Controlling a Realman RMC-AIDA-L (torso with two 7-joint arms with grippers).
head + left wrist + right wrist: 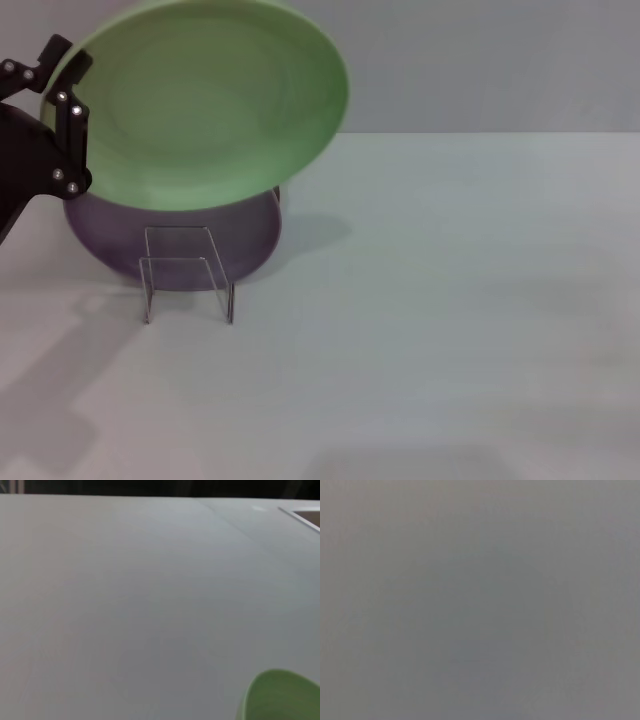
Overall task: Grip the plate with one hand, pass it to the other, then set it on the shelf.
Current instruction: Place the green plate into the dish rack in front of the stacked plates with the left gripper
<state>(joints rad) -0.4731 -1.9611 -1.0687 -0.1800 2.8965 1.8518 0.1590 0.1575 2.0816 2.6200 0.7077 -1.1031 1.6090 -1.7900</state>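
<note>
The light-green plate (200,100) is held up in the air, tilted, at the upper left of the head view. My left gripper (68,100) is shut on its left rim, black fingers (72,140) against the edge. The plate hangs above and in front of a purple plate (250,240). A part of the green plate's rim also shows in the left wrist view (280,697). My right gripper is out of view; the right wrist view shows only plain grey.
The purple plate stands on edge in a thin wire rack (185,275) on the pale table (450,300), directly below the held plate. The table's far edge meets a grey wall behind.
</note>
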